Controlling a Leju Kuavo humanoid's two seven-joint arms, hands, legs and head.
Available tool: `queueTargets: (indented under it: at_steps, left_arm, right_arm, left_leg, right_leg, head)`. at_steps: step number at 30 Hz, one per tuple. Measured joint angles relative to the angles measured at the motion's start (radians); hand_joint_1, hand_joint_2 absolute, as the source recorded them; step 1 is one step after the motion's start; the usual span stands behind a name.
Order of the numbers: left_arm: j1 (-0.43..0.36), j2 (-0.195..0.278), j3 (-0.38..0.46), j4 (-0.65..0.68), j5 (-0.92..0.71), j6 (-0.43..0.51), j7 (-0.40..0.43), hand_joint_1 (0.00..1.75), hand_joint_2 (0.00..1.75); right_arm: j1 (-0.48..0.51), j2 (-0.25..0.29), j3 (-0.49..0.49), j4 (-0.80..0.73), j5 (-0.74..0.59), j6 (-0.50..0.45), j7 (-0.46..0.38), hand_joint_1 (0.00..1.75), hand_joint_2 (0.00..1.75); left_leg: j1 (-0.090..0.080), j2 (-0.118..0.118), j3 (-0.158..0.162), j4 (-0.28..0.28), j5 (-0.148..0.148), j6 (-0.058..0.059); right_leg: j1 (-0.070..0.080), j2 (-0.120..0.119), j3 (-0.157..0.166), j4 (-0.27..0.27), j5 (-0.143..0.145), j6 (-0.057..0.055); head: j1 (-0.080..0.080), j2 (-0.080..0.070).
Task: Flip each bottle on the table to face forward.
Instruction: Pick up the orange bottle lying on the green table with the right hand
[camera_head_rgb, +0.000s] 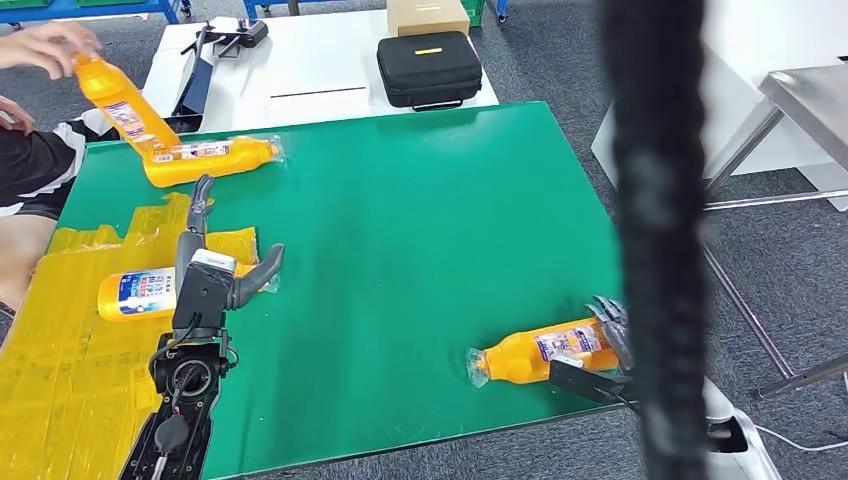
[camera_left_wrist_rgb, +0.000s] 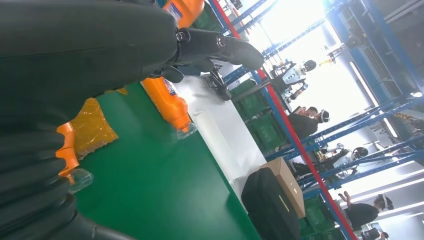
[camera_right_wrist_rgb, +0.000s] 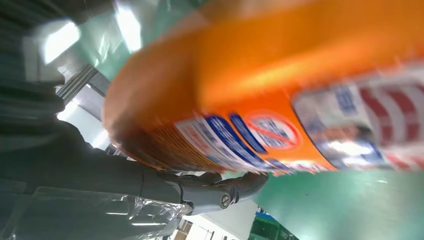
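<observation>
My right hand (camera_head_rgb: 612, 330) is open at the base of a shrink-wrapped orange plastic bottle (camera_head_rgb: 535, 352) lying near the front edge of the green table (camera_head_rgb: 420, 250); the slick film could let it spin or roll off. My left hand (camera_head_rgb: 215, 270), fingers spread and holding nothing, hovers over another orange bottle (camera_head_rgb: 135, 293) on yellow film; a person's hand (camera_head_rgb: 45, 45) nearby handles a third, so I risk a collision

Right hand (camera_head_rgb: 612, 325) half hidden behind blurred dark vertical bar (camera_head_rgb: 655, 240); in the right wrist view its bottle (camera_right_wrist_rgb: 280, 85) motion-blurred, label unreadable, cut off by frame edges. Left-side bottle (camera_head_rgb: 140, 293) partly covered by left hand (camera_head_rgb: 205, 285).
</observation>
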Motion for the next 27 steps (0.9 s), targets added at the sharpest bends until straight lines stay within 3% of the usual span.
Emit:
queueTargets:
  at_steps: [3, 4, 7, 8, 10, 19, 27]
  left_arm:
    - [0.001, 0.0, -0.001, 0.0, 0.001, 0.001, 0.0, 0.0, 1.75]
    - [0.001, 0.0, -0.001, 0.0, 0.002, 0.002, -0.001, 0.0, 1.75]
    - [0.001, 0.0, -0.004, 0.0, 0.009, 0.004, -0.002, 0.0, 1.75]
    - [0.001, 0.0, -0.005, 0.0, 0.012, 0.005, -0.003, 0.0, 1.75]
    - [0.002, 0.0, -0.006, 0.0, 0.018, 0.008, -0.003, 0.0, 1.75]
    - [0.012, 0.002, -0.006, 0.0, 0.033, 0.019, -0.004, 0.0, 1.75]
    - [0.019, 0.002, -0.008, -0.01, 0.049, 0.001, -0.016, 0.0, 1.75]
  right_arm:
    - [-0.008, 0.006, 0.003, 0.01, 0.0, -0.005, -0.004, 0.0, 1.75]
    - [-0.009, 0.008, 0.004, 0.013, 0.0, -0.007, -0.005, 0.28, 1.75]
    - [-0.021, 0.013, 0.015, 0.025, 0.002, -0.012, -0.01, 1.52, 1.75]
    - [-0.028, 0.016, 0.022, 0.033, 0.005, -0.011, -0.011, 1.68, 1.75]
    - [-0.043, 0.02, 0.038, 0.052, 0.012, -0.008, -0.012, 1.75, 1.75]
    - [-0.086, 0.029, 0.072, 0.112, 0.031, -0.032, 0.006, 1.75, 1.75]
    - [-0.09, 0.069, 0.073, 0.125, -0.026, -0.156, -0.041, 1.75, 1.75]
  left_leg:
    - [0.0, 0.0, 0.0, 0.0, 0.0, 0.0]
    - [0.0, 0.0, 0.0, 0.0, 0.0, 0.0]
    - [0.0, 0.0, 0.001, 0.0, 0.0, 0.0]
    - [0.0, 0.001, 0.001, 0.0, 0.0, 0.0]
    - [0.0, 0.001, 0.002, 0.0, 0.0, 0.0]
    - [0.0, 0.001, 0.007, 0.0, -0.001, 0.0]
    - [0.0, 0.001, 0.006, 0.0, 0.0, 0.0]
  right_leg:
    - [0.0, 0.0, 0.001, 0.0, 0.0, 0.0]
    - [0.0, 0.0, 0.001, 0.0, 0.0, 0.0]
    - [0.0, 0.0, 0.001, 0.0, 0.0, 0.0]
    - [0.0, 0.0, 0.001, 0.0, 0.0, 0.0]
    - [0.0, 0.001, 0.002, 0.0, 0.0, 0.0]
    - [0.0, 0.001, 0.005, 0.0, 0.0, 0.0]
    - [0.0, 0.001, 0.005, 0.0, 0.001, 0.0]
  head:
    - [0.0, 0.0]
    - [0.0, 0.0]
    - [0.0, 0.0]
    - [0.0, 0.0]
    - [0.0, 0.0]
    - [0.0, 0.0]
    - [0.0, 0.0]
